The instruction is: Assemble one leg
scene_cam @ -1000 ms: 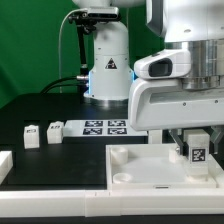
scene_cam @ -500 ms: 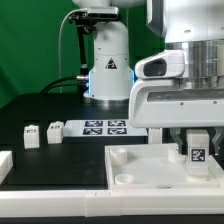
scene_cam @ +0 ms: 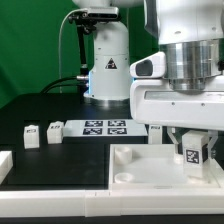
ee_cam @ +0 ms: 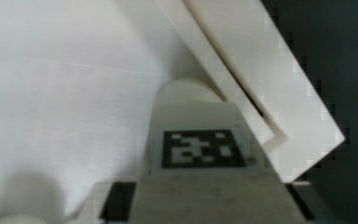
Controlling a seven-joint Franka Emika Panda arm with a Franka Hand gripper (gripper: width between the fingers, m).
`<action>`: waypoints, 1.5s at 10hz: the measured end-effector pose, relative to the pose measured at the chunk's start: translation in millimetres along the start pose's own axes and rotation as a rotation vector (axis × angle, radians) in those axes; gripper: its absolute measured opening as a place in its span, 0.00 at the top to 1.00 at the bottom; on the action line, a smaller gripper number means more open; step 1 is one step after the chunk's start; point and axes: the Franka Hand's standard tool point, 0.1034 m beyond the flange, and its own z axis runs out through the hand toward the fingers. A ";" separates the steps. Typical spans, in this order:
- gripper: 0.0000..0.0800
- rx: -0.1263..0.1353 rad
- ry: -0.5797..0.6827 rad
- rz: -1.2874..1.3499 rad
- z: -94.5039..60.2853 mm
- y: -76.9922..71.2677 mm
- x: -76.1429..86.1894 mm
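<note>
The gripper (scene_cam: 195,148) hangs from the large white hand at the exterior view's right, pointing down over the white panel (scene_cam: 140,168). Its fingers (ee_cam: 119,201) are closed narrowly on the leg (scene_cam: 195,154), one on each side, with no gap visible between pad and block. The leg is a short white block with its black-and-white tag facing the camera, and it sits slightly tilted in the grasp. It is over the right part of the panel, just inside the raised rim. In the wrist view the leg (ee_cam: 206,140) points its rounded end toward the panel surface, close beside the rim's edge (ee_cam: 247,75). Whether that end touches the panel cannot be told. The panel lies flat on the black table (scene_cam: 40,110), near the camera. Farther back, the marker board (scene_cam: 105,126) lies flat in front of the arm's base (scene_cam: 108,70). At the exterior view's left, well apart from the gripper, one small white block (scene_cam: 31,137) stands beside a second block (scene_cam: 54,131). The end of a white bar (scene_cam: 4,165) shows at the left edge.
</note>
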 end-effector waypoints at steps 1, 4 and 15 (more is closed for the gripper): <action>0.64 0.002 -0.005 0.134 0.1 -0.1 -0.7; 0.64 0.005 -0.018 0.506 1.0 -3.4 -7.2; 0.19 0.004 -0.009 -0.295 -1.1 -5.7 -6.6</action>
